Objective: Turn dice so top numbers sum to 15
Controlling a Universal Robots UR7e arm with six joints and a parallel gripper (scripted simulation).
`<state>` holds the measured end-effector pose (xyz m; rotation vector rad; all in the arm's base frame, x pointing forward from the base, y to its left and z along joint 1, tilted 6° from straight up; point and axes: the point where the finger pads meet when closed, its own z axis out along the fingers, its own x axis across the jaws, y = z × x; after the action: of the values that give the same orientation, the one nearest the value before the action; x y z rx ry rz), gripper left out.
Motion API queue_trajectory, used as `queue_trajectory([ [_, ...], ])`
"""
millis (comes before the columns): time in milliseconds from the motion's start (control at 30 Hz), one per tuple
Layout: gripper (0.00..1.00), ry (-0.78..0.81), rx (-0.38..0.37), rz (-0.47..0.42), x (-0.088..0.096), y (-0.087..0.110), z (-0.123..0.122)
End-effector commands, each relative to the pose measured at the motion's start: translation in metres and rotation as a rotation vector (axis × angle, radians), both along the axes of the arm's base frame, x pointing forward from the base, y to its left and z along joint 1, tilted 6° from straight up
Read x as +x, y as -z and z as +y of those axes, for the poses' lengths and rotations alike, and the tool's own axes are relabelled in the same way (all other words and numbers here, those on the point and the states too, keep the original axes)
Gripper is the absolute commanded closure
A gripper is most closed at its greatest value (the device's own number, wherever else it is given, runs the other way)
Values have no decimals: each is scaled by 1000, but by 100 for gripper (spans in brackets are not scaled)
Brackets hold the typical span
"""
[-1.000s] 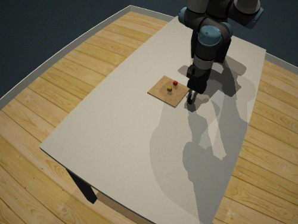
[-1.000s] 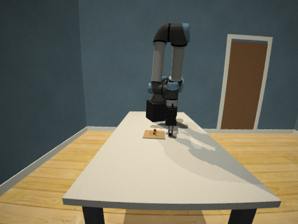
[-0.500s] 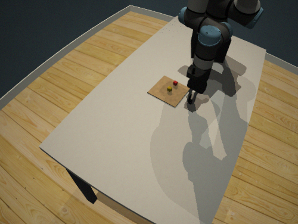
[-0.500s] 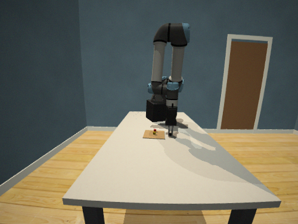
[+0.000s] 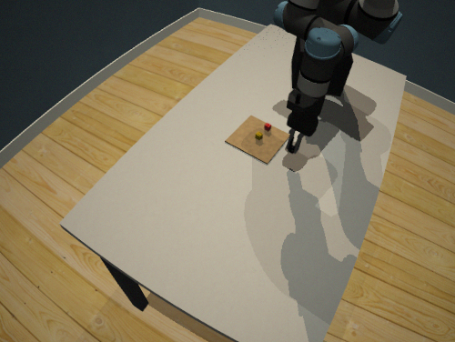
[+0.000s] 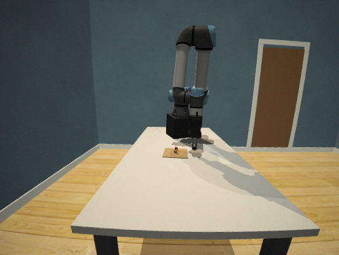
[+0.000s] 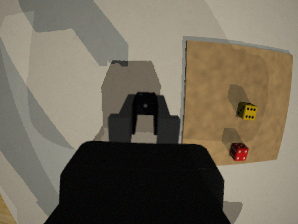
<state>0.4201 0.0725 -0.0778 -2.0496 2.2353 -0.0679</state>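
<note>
Dice, three in sight: one yellow (image 5: 258,135) (image 6: 175,152) (image 7: 248,111), one red (image 5: 267,126) (image 6: 176,148) (image 7: 239,152), both on the mat, and one black, between the fingertips.

Item: gripper (image 5: 293,147) (image 6: 194,148) (image 7: 145,107), black, two-fingered, pointing down over the table just outside the mat. Fingers partway apart; the black die sits between them. The black die with one pale dot shows at the fingertips in the wrist view.

Item: mat (image 5: 243,143) (image 6: 169,154) (image 7: 210,75), brown, four-sided, lying flat. In the wrist view it lies at 3 o'clock from the fingertips; in the top view, between 9 and 10 o'clock.

Contents of mat: yellow die at 3 o'clock from the fingertips in the wrist view, its largest visible face bearing six dark pips. Red die at 4 o'clock, near the mat's lower edge, its largest visible face bearing four white pips. In that view, red stands apart from yellow at 6 o'clock.

Item: table (image 5: 182,182) (image 6: 183,193) (image 7: 175,15), pale top, dark legs, bearing the mat and the arm's shadows.

Item: brown door (image 6: 278,98), white frame, at 3 o'clock from the arm in the exterior view.

Tool (image 5: 293,148) (image 6: 194,148) (image 7: 145,107) now slightly higher above tbl (image 5: 177,196) (image 6: 183,193) (image 7: 205,195) vs 0.5s ago.
</note>
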Motion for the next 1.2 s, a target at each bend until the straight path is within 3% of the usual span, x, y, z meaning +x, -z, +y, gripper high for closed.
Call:
queue_trajectory([
  [0,66,1,2,11,-5,-17,-1],
  [400,66,1,2,11,-9,-55,-3],
  [733,66,1,2,11,-10,-67,-3],
  [1167,66,1,2,11,-11,-68,-3],
])
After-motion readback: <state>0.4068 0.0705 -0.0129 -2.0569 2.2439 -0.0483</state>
